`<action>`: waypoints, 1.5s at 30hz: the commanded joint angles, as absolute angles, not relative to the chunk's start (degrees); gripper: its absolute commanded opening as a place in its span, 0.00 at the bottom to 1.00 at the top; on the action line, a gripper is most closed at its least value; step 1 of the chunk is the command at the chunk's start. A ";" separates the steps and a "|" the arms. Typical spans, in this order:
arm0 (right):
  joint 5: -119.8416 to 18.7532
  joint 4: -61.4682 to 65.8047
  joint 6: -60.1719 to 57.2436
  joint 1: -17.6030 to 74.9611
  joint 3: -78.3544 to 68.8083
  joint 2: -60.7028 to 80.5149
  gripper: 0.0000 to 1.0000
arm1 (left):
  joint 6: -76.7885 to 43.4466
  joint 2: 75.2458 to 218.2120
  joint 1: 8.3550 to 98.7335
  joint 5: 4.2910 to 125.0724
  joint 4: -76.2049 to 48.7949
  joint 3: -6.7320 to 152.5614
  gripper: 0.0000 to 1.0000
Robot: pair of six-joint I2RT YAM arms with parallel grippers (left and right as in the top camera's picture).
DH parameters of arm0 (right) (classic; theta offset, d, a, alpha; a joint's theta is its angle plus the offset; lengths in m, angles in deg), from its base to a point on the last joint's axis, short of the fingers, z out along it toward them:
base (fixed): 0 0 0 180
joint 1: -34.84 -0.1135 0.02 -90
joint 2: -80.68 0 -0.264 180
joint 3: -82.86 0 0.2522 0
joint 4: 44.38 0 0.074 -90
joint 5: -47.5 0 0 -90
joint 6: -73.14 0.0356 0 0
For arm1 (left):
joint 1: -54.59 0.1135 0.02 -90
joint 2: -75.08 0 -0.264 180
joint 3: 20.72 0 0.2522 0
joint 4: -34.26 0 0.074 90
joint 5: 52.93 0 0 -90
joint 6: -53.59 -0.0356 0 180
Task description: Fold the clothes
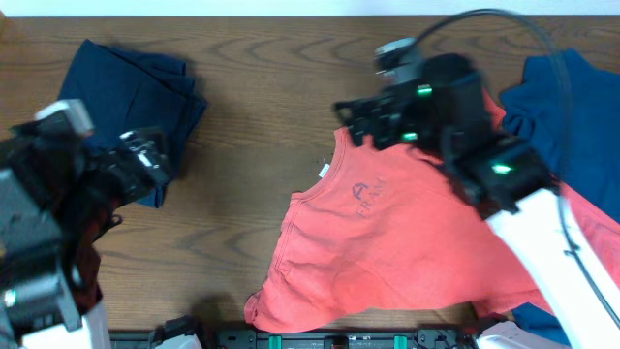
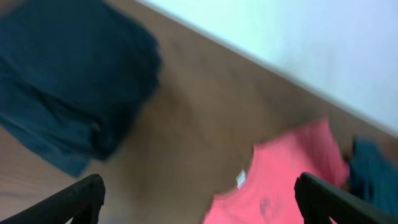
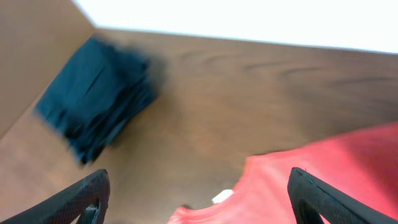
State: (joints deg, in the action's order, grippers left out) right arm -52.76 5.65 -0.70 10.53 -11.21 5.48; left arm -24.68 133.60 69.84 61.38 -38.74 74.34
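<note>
A coral-red T-shirt (image 1: pixel 387 242) lies spread and rumpled on the table right of centre, its neck label towards the upper left. My right gripper (image 1: pixel 353 120) hovers over its collar corner. In the right wrist view the right gripper (image 3: pixel 199 199) is open, with the shirt (image 3: pixel 336 162) below and nothing between the fingers. A folded dark navy garment (image 1: pixel 131 92) rests at the far left. My left gripper (image 1: pixel 150 155) is beside its near edge. In the blurred left wrist view the left gripper (image 2: pixel 199 205) stands wide open and empty above bare wood, between the navy garment (image 2: pixel 68 81) and the shirt (image 2: pixel 292 168).
A brighter blue garment (image 1: pixel 567 107) is heaped at the far right, partly under the red shirt and my right arm. More blue cloth (image 1: pixel 533 315) shows at the front right edge. A white wall (image 2: pixel 298 43) borders the far side of the wooden table (image 1: pixel 252 87).
</note>
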 commanded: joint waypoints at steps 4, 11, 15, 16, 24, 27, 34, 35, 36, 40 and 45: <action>-51.71 9.61 2.64 19.55 -12.00 10.81 0.88 | -27.61 146.46 57.03 63.44 -38.20 74.58 0.98; -51.69 17.15 4.15 25.41 -12.00 11.18 0.87 | -26.23 159.72 50.25 66.50 -31.18 74.58 0.98; -51.41 18.88 4.13 27.14 -11.97 10.68 0.87 | -26.85 169.38 44.90 64.44 -27.22 74.58 0.95; -51.25 18.92 4.11 27.36 -11.97 10.64 0.88 | -27.54 172.03 43.35 64.46 -25.45 74.58 0.89; -49.97 19.14 4.11 27.71 -11.82 9.39 0.89 | -29.99 186.96 33.58 61.62 -8.60 74.58 0.64; -49.72 19.95 4.11 27.71 -11.76 8.93 0.89 | -29.99 189.95 31.35 60.33 -3.09 74.58 0.66; -49.53 21.98 4.11 27.71 -11.76 7.38 0.88 | -29.97 195.04 28.03 52.81 4.36 74.58 0.89; -49.51 22.38 4.11 27.71 -11.76 7.14 0.88 | -29.99 195.52 27.90 52.81 5.32 74.58 0.89; -49.53 22.55 4.11 27.71 -11.76 7.03 0.88 | -29.97 195.74 27.85 52.84 6.02 74.58 0.89; -49.51 23.23 4.11 27.71 -11.76 6.40 0.88 | -29.95 196.81 27.44 52.84 8.69 74.58 0.88; -49.29 23.23 4.11 27.71 -11.76 6.40 0.87 | -29.93 198.13 25.88 52.77 10.83 74.58 0.83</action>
State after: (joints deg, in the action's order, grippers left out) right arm -50.12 23.16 3.56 27.27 -11.43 6.42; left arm -29.34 196.64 27.11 53.56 10.17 74.25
